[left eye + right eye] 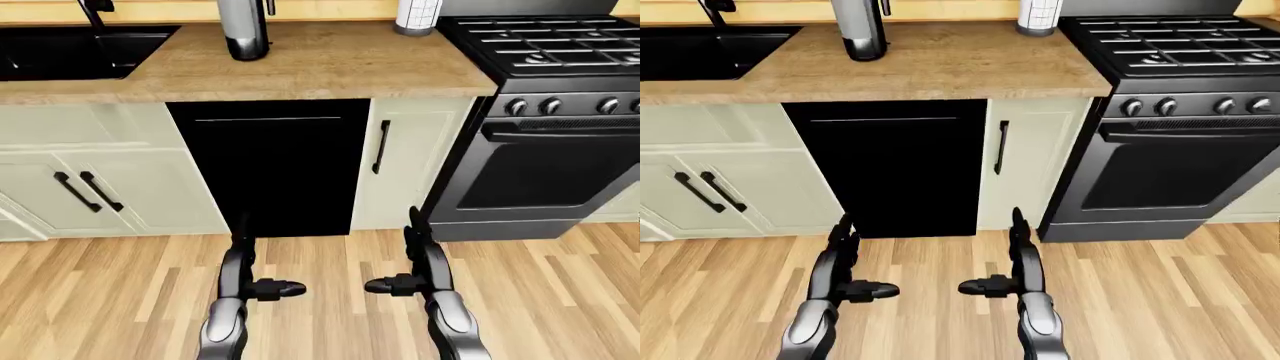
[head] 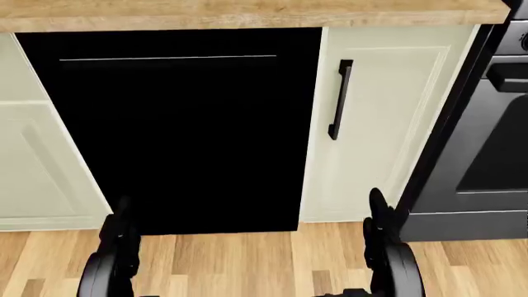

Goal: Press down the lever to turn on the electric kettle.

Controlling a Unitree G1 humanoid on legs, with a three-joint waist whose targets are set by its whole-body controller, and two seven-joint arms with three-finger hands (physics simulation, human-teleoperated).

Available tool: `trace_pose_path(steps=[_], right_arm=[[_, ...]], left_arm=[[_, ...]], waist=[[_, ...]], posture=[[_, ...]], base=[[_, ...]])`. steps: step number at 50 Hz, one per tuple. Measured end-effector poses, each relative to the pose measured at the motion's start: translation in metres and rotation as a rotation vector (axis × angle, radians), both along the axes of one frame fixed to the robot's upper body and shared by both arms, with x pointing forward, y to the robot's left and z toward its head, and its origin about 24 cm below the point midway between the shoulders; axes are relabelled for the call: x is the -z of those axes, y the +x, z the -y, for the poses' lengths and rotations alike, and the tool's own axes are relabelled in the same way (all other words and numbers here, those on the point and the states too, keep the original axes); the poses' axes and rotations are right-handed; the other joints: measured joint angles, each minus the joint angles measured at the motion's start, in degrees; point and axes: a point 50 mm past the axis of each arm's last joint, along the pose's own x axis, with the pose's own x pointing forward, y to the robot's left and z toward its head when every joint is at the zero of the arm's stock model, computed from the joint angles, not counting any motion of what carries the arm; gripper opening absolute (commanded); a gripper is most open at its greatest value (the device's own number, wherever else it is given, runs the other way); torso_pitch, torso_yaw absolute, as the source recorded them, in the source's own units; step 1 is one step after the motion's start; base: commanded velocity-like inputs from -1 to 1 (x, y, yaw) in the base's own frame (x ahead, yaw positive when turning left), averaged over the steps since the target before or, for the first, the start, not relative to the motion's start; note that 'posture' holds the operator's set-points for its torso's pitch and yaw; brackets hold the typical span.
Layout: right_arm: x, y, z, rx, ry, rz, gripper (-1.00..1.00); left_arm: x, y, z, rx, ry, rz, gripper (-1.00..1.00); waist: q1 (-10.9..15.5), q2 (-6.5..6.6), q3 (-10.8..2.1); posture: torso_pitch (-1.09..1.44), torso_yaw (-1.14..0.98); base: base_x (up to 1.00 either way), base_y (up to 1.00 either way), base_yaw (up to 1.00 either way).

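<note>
kettle (image 1: 243,28) shows in eye views, not head view

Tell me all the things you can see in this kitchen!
Silver metal electric kettle with black base: one, on the counter, top of the left-eye view, top cut off.
Light wooden countertop: one, across the top.
Black sink basin: one, top left, set in the counter.
Black dishwasher panel: one, middle, under the counter.
Cream cabinet doors with black bar handles: several, either side of the dishwasher.
Black gas stove with oven: one, right side.
White cylinder container: one, on the counter by the stove.
Wood plank floor: bottom.
Left hand: black, low, open, holding nothing.
Right hand: black, low, open, holding nothing.
</note>
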Motion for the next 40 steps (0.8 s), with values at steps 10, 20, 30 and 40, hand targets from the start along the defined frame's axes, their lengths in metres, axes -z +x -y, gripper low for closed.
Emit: trace_pose_path(steps=[10, 20, 30, 40], right_arm=[[-0.028, 0.002, 0.0, 0.016, -0.089, 0.142, 1.0], [-0.047, 0.003, -0.002, 0.018, -0.159, 0.187, 1.0], [-0.083, 0.001, 0.001, 0.034, -0.219, 0.279, 1.0], [-0.141, -0.001, -0.004, 0.033, -0.327, 0.42, 1.0]], left_arm=[[-0.01, 0.002, -0.001, 0.017, 0.037, 0.037, 1.0], [-0.046, 0.004, -0.002, 0.002, 0.009, 0.135, 1.0], [-0.078, 0.006, -0.006, -0.011, -0.015, 0.181, 1.0], [-0.113, 0.0, -0.007, -0.015, -0.061, 0.269, 1.0]], waist=[[0.5, -0.31, -3.05], [0.5, -0.2, -3.99], [0.4, -0.2, -4.1], [0.4, -0.17, -3.8]], posture=[[0.0, 0.0], [0.0, 0.0], [0.0, 0.0], [0.0, 0.0]], base=[[0.0, 0.0, 0.0], [0.0, 0.0, 0.0], [0.0, 0.0, 0.0], [0.0, 0.0, 0.0]])
